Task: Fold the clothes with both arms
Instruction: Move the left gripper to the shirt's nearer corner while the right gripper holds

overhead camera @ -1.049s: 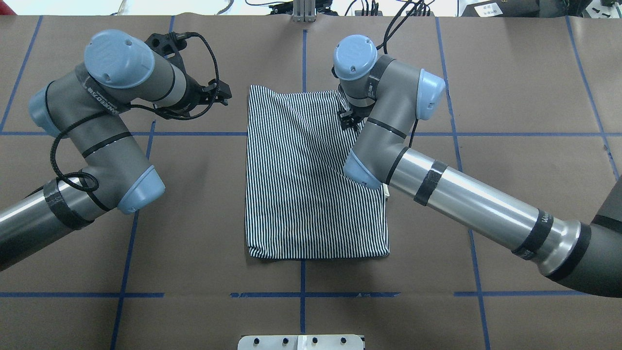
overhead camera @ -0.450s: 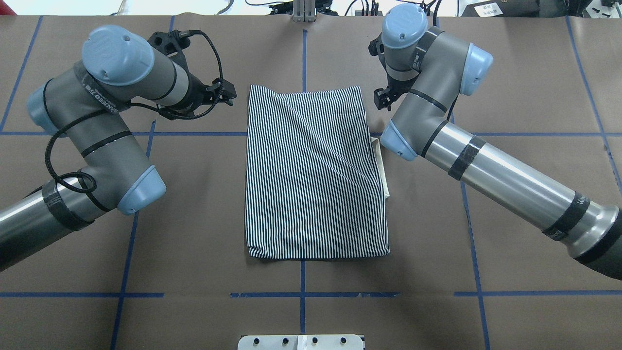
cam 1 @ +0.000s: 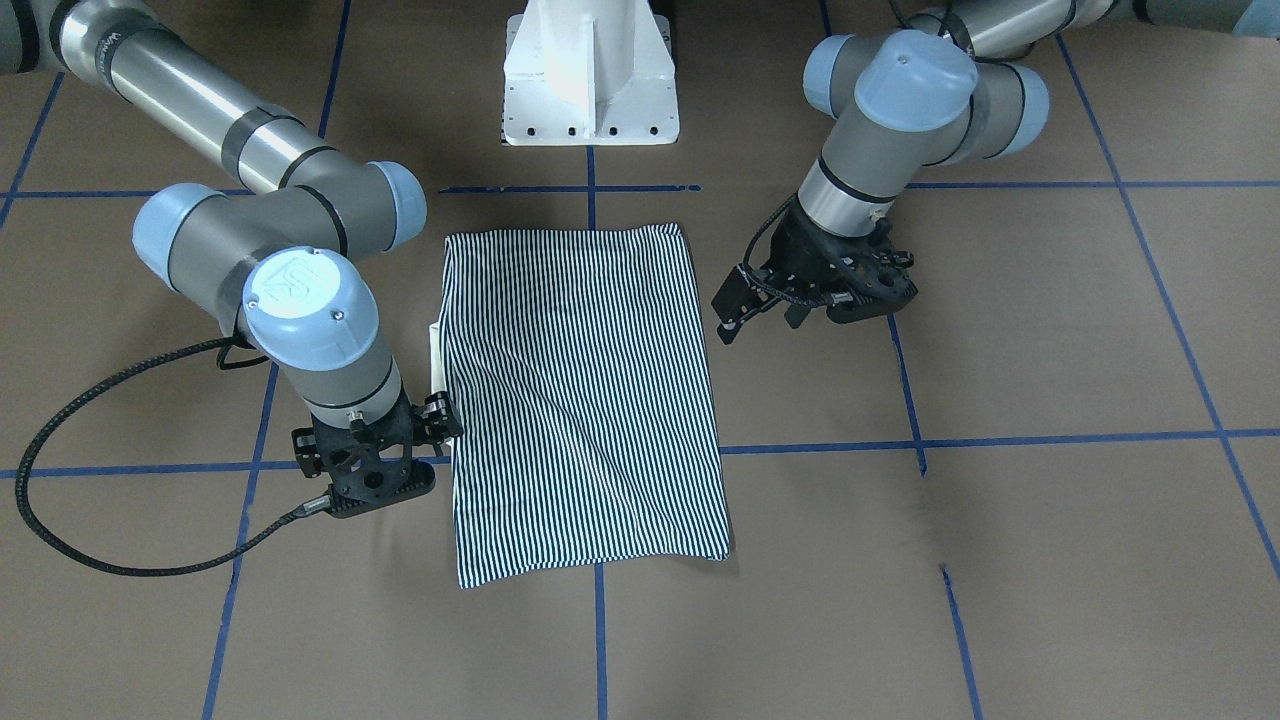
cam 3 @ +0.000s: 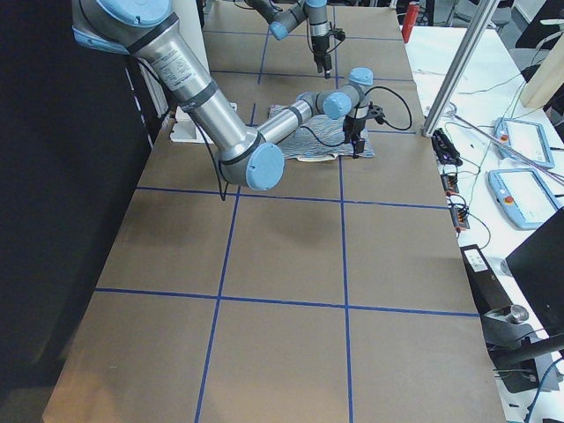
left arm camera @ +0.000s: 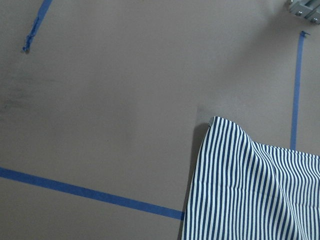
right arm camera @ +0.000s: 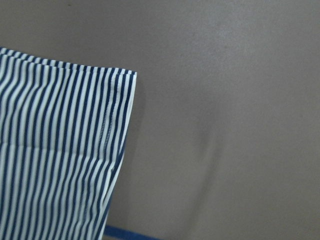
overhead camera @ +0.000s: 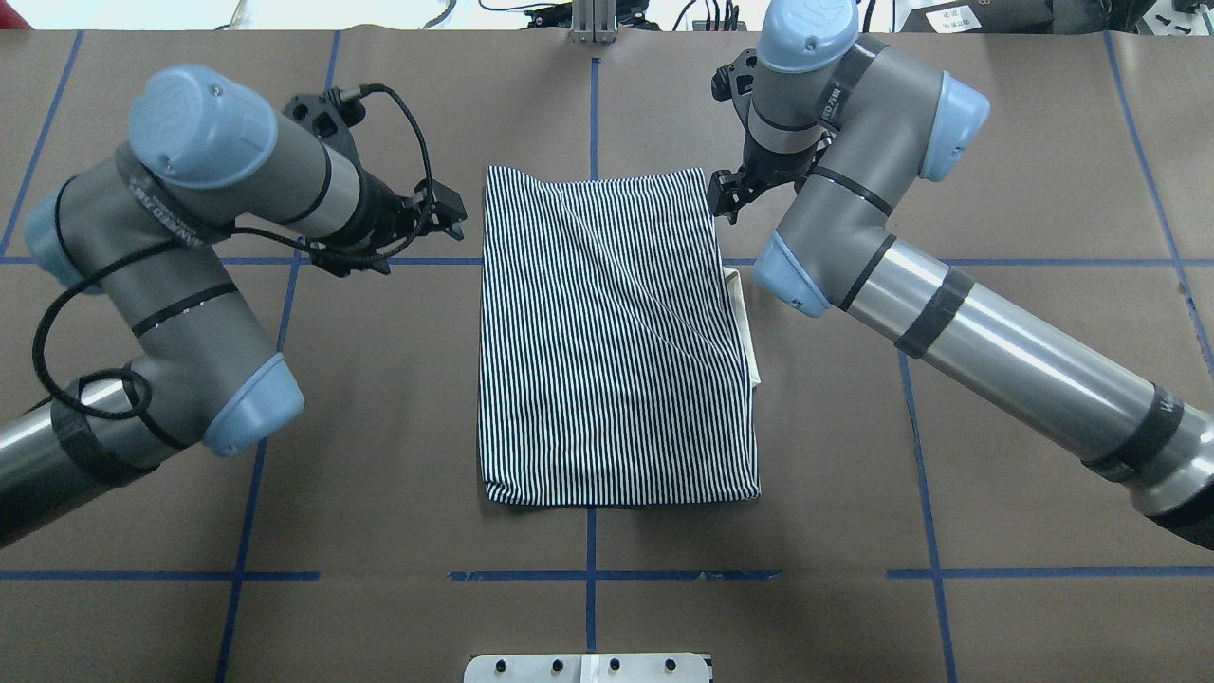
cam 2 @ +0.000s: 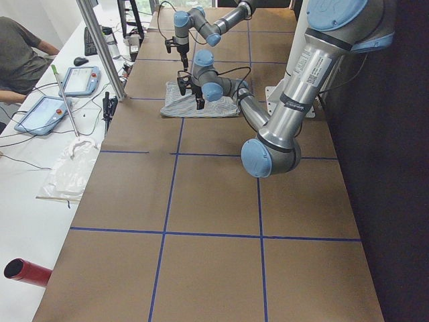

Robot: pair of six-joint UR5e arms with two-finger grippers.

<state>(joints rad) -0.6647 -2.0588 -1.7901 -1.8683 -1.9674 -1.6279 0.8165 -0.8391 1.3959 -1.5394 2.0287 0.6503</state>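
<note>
The striped polo shirt (overhead camera: 607,341) lies folded into a flat rectangle at the table's middle, also seen in the front view (cam 1: 585,400). A strip of its cream collar (overhead camera: 749,332) peeks out at the right edge. My left gripper (overhead camera: 448,216) hovers just left of the shirt's far left corner, looks open and holds nothing. My right gripper (overhead camera: 723,197) sits beside the far right corner, looks open and holds nothing. The left wrist view shows the shirt's corner (left arm camera: 250,190) and the right wrist view shows its other corner (right arm camera: 55,150), with no fingers in sight.
The brown table has blue tape grid lines (overhead camera: 590,569). The white pedestal base (cam 1: 590,80) stands at the robot's side of the shirt. A side bench with tablets (cam 2: 60,87) and a seated person are beyond the table's far edge.
My right gripper lifted off the shirt's far right part, moved out to the right, then came back beside the corner. My left gripper moved a little back toward the robot's side.
</note>
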